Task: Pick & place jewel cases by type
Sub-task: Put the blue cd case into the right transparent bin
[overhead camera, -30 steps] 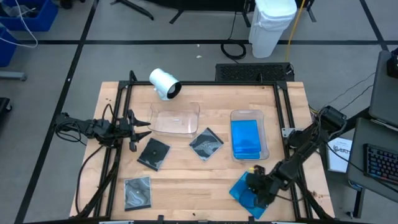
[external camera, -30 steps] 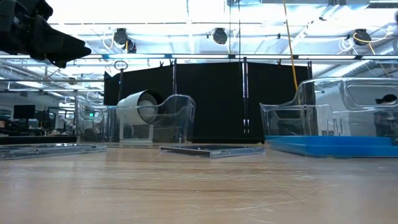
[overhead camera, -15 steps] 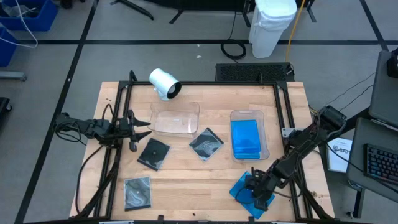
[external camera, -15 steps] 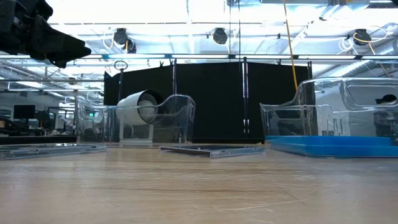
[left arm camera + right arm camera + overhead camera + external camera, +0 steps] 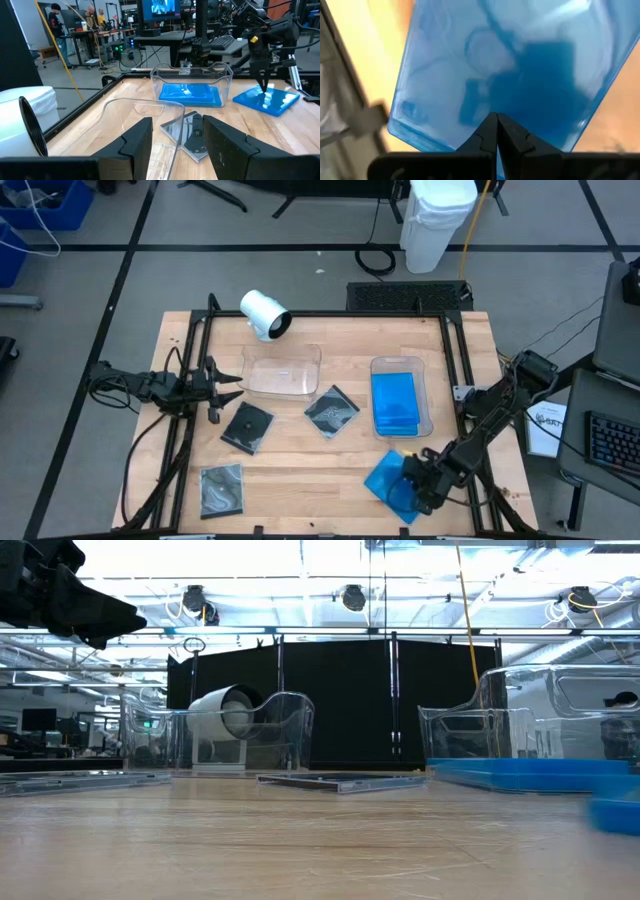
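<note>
Sorting status: we judge the blue half of the job nearly done, the dark half untouched.
Landmark: we place everything by the blue-filled tray (image 5: 427, 393), the clear tray towards the right side of the surface (image 5: 300, 470).
Blue cases stored: a stack of blue jewel cases (image 5: 394, 401) lies flat inside that tray; we cannot count how many are stacked.
Blue case left: one loose blue case (image 5: 388, 478) lies on the surface just in front of the tray, outside it, near the front right corner.
Dark cases left: three dark cases sit out on the surface, all to the left of the tray: one (image 5: 332, 409) just beside it, one (image 5: 247, 425) farther left, one (image 5: 221, 488) well away towards the front left.
Empty tray: the second clear tray (image 5: 283, 370) stands left of the blue-filled tray, with nothing in it that we can see; the dark cases likely belong there.
Right claw (image 5: 421, 492): fingers pressed together, tips touching the loose blue case from above; in the right wrist view (image 5: 496, 131) the tips meet with nothing between them, so we judge it is pushing, not gripping.
Left claw (image 5: 225, 388): fingers apart, holding nothing, waiting well to the left of the blue-filled tray.
White cylinder (image 5: 264, 314): lies behind the empty tray, no part of the sorting.
</note>
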Robot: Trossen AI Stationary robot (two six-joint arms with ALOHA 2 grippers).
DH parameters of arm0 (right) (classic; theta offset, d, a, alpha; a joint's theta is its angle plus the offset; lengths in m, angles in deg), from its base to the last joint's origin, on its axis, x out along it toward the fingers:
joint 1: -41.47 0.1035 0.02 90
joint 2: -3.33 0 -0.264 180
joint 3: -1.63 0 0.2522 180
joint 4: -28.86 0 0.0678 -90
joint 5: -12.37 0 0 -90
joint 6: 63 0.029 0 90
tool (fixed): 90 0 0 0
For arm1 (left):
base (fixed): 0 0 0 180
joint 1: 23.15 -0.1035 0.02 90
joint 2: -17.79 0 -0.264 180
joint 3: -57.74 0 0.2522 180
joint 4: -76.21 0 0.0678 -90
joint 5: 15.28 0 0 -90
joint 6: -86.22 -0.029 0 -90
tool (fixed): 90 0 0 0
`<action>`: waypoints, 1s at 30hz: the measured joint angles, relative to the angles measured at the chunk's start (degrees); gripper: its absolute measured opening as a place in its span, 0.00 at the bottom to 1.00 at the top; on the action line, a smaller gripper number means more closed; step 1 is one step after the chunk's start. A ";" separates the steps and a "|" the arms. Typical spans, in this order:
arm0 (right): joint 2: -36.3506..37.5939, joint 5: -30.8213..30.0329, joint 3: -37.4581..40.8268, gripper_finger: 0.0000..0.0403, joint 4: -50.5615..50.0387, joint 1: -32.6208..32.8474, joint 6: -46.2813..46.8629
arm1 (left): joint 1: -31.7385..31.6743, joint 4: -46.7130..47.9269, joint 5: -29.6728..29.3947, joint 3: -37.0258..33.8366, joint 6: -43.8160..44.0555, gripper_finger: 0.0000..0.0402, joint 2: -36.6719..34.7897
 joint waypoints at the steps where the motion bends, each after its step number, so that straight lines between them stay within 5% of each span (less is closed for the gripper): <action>1: -0.20 -1.19 0.01 0.00 0.62 -0.76 -2.08 | 0.00 -0.01 -0.02 0.00 0.00 0.45 0.01; 7: -5.04 -0.94 -0.12 0.00 9.45 -6.60 -15.78 | 0.00 -0.01 -0.02 0.00 0.00 0.45 0.02; 17: -16.11 9.71 -0.03 0.00 37.91 -17.06 -43.16 | 0.00 -0.42 -0.02 0.00 0.00 0.45 0.01; 30: -16.26 9.10 0.22 0.00 58.19 -24.56 -69.07 | 0.00 -1.56 -0.02 0.00 0.27 0.45 0.02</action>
